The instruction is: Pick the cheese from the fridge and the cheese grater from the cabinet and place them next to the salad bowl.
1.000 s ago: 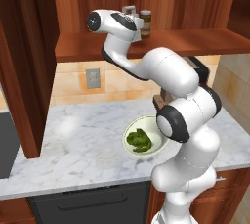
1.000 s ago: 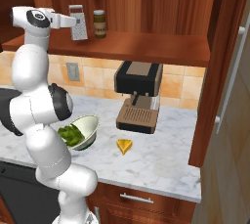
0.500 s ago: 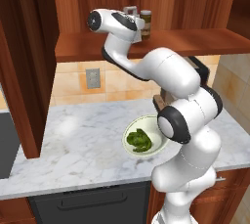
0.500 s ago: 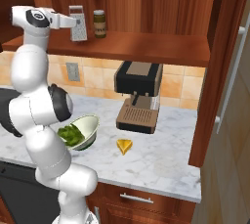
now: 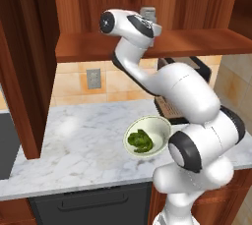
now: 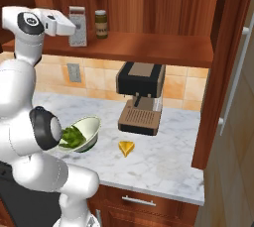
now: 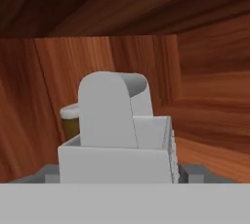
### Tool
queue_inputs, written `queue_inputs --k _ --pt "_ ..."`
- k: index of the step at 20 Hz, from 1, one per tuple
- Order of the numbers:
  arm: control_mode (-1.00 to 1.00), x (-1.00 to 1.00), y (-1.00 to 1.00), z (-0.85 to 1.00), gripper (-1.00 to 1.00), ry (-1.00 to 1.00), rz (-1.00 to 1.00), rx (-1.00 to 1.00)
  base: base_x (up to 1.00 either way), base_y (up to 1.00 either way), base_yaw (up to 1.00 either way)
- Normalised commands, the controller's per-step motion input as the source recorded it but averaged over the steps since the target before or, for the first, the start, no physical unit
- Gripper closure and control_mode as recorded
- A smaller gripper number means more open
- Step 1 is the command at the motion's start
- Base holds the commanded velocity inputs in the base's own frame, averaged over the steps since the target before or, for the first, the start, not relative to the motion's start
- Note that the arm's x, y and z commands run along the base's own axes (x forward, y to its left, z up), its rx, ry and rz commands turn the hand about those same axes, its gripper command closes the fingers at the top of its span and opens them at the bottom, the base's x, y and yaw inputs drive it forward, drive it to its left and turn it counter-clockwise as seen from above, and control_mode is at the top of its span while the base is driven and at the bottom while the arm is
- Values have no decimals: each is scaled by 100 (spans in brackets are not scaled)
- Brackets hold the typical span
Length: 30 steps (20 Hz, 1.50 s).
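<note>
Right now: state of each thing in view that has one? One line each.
small grey metal box grater: upright, held between the closed fingers, being carried out of the cabinet
gripper: closed, holding the grater
reddish-brown wooden wall cabinet: shelf open
dark labelled jar: upright, lid on, beside the grater
yellow-orange cheese wedge: lying on the counter by the bowl
pale cream-green salad bowl: upright, holding leafy salad

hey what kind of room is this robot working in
A home kitchen, rendered. A marble counter holds a coffee machine and a salad bowl, and a cheese grater is held in the gripper at the shelf of the wooden wall cabinet above it.
</note>
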Motion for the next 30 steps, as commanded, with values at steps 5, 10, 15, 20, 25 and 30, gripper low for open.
queue_inputs --k 5,10,15,20,25,30 --pt "-100 -100 -16 0 100 -7 0 7 0 0 0" --pt "-100 -92 15 0 100 0 8 0 0 0 0" --pt "-100 -89 27 0 100 0 17 0 0 0 0" --pt "-100 -90 19 -14 100 0 18 0 0 0 0" --pt "-100 -93 14 -22 100 0 18 0 0 0 0" --pt "-100 -66 42 -27 100 0 17 0 0 0 0"
